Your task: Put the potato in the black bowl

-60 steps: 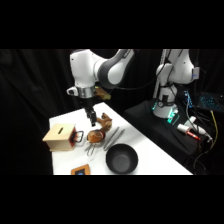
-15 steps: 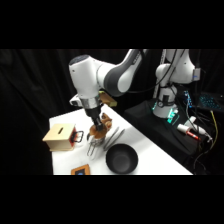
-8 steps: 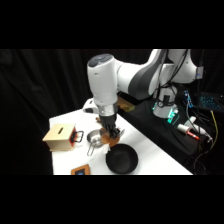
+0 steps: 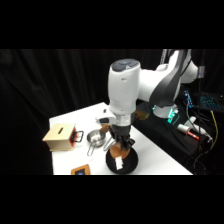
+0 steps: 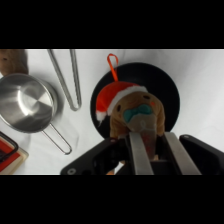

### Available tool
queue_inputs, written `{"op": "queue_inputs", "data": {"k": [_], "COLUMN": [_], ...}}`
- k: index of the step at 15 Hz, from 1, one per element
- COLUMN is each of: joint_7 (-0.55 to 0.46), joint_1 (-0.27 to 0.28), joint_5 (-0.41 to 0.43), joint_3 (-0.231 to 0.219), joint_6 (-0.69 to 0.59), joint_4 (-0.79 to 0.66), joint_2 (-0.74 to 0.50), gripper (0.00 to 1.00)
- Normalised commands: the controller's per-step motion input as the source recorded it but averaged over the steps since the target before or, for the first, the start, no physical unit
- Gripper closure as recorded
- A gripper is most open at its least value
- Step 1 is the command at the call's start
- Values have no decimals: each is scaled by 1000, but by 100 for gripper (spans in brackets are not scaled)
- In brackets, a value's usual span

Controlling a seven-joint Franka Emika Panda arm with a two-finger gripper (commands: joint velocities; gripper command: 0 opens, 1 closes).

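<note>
The potato (image 5: 137,117) is a brown plush one with a teal face patch and a red-and-white hat. My gripper (image 5: 150,136) is shut on it, one finger on each side of its body. It hangs right over the black bowl (image 5: 167,82), whose dark round inside shows all around it. In the side view the gripper (image 4: 120,146) reaches straight down with the orange-brown potato (image 4: 120,149) at the rim of the black bowl (image 4: 132,163) near the table's front edge. I cannot tell whether the potato touches the bowl's floor.
A shiny silver pot (image 5: 27,102) with a wire handle stands left of the bowl, and metal tongs (image 5: 67,80) lie between them. A brown lump (image 5: 12,60) is cut off by the corner. A wooden box (image 4: 59,136) and a small orange object (image 4: 81,171) sit at the table's left.
The arm has carried the potato from inside the silver pot towards the front and down over the black bowl. The pot, tongs and box stayed put.
</note>
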Motion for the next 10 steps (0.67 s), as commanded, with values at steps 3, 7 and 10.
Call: {"op": "queue_inputs", "data": {"k": [3, 7, 10], "joint_7": [-91, -171, -166], "joint_1": [-29, -88, -57], "joint_5": [34, 119, 96], "joint_3": [28, 23, 14], "joint_6": [182, 292, 246], "joint_4": [-138, -111, -52], "joint_2": [-26, 24, 26], "gripper": [56, 24, 1]}}
